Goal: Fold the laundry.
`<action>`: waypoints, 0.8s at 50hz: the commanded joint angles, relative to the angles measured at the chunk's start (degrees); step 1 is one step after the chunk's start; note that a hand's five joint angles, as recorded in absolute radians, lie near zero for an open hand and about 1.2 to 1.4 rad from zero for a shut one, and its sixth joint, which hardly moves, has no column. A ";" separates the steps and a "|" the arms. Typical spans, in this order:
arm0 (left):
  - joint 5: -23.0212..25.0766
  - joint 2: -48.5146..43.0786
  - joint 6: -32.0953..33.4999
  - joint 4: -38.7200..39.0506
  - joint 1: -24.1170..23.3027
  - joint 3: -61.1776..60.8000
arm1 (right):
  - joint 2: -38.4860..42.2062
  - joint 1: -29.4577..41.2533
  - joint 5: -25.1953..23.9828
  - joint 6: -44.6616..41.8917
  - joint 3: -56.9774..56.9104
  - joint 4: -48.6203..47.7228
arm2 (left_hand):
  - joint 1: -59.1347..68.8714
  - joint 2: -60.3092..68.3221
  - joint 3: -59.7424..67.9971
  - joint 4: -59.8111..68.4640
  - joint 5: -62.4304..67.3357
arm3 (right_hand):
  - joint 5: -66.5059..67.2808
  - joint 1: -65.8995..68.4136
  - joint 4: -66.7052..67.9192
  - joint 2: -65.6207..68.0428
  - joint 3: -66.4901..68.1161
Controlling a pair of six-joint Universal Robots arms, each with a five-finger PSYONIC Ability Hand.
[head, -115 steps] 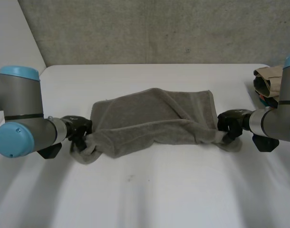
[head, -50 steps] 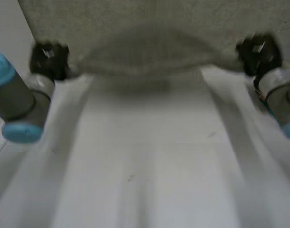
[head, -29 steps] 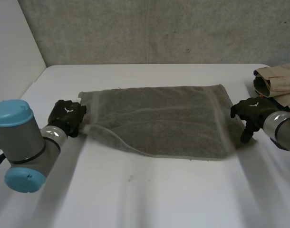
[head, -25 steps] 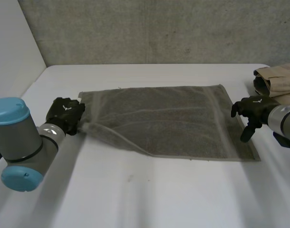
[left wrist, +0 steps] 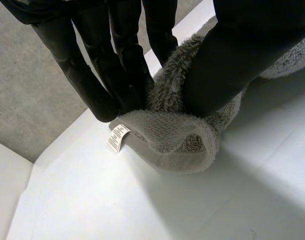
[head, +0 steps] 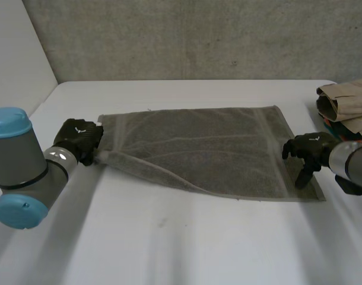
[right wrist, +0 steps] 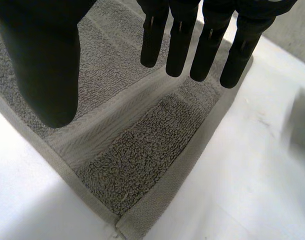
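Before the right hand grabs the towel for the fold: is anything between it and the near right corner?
Nothing visible does. The right hand hangs open just over the towel by that corner. The clothes pile lies apart, off the towel's right edge.

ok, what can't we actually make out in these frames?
- Head view: clothes pile, cut off by the picture's edge.
- Left wrist view: print on the label of the towel, too small to read.
- Head view: the towel corner pinched by the left hand, hidden behind that hand.
- Right wrist view: whether the right hand touches the towel, unclear.
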 commanded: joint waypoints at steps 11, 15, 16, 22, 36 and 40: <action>-0.28 -0.24 -2.33 -2.38 -0.51 2.53 | -2.75 -3.33 -2.72 -7.28 23.28 -31.60 | 14.95 11.36 11.53 11.43 13.23 | 0.28 -1.66 -1.07 -1.10 -1.35; -0.36 -0.33 -2.51 -2.38 -0.51 2.53 | -0.81 -3.07 -2.64 -7.81 22.50 -32.05 | 14.95 11.36 11.53 11.43 13.23 | 0.28 -1.66 -1.07 -1.10 -1.35; -0.36 -0.33 -2.51 -2.38 -0.60 2.53 | -0.46 -3.07 -2.64 -7.90 22.32 -31.96 | 14.95 11.36 11.53 11.43 13.23 | 0.28 -1.66 -1.07 -1.10 -1.35; -0.36 -0.15 -2.60 -2.47 -0.60 2.26 | 0.86 -2.98 -2.29 -8.17 20.92 -32.83 | 14.95 11.36 11.53 11.43 13.23 | 1.45 -0.49 0.10 0.07 -0.18; -0.54 0.20 -2.60 -2.82 0.19 2.00 | 2.71 -0.34 -0.09 -7.20 15.20 -34.77 | 14.95 11.36 11.53 11.43 13.23 | 6.16 4.22 4.81 4.78 4.53; -0.54 0.29 -2.60 -3.26 0.28 1.82 | 3.41 0.18 0.18 -6.41 13.18 -34.94 | 14.95 11.36 11.53 11.43 13.23 | 12.70 10.77 11.36 11.32 11.07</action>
